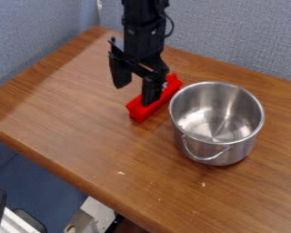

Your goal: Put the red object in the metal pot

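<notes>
The red object [145,103] is an elongated red block lying flat on the wooden table [63,100], just left of the metal pot [216,121]. The pot is shiny steel, stands upright and holds nothing; its small loop handle faces the front. My black gripper [135,84] hangs from above with its jaws open. Its right finger comes down over the middle of the block and hides part of it; the left finger is off to the block's left, over the table. Whether the right finger touches the block I cannot tell.
The table's front edge runs diagonally from the left to the bottom right, with dark floor below it. A blue-grey wall [245,36] stands behind the table.
</notes>
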Tool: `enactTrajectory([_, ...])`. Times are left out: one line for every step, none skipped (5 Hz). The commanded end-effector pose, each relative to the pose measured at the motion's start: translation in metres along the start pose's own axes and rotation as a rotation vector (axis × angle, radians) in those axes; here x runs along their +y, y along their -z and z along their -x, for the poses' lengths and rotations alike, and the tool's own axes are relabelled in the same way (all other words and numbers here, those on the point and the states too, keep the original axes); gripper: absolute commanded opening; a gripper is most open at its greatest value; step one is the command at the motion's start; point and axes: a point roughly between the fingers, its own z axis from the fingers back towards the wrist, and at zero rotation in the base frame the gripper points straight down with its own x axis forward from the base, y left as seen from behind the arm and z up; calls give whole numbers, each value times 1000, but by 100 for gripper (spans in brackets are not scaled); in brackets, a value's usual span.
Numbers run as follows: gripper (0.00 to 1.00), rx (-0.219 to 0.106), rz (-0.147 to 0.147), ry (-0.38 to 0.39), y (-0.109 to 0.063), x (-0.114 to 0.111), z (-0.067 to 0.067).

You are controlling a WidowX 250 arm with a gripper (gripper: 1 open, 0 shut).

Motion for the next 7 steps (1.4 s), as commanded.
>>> enactTrajectory([100,-29,-9,-13,4,9,-5])
enactTrajectory([100,-35,-5,-9,13,9,-13])
enactTrajectory([100,-37,-1,-3,24,9,-21])
enactTrajectory([100,-37,0,2,31,9,-28])
enactTrajectory([0,-38,3,2,33,9,-30])
enactTrajectory([100,-38,13,-2,33,9,-31])
enactTrajectory([100,-37,17,-4,35,9,-33])
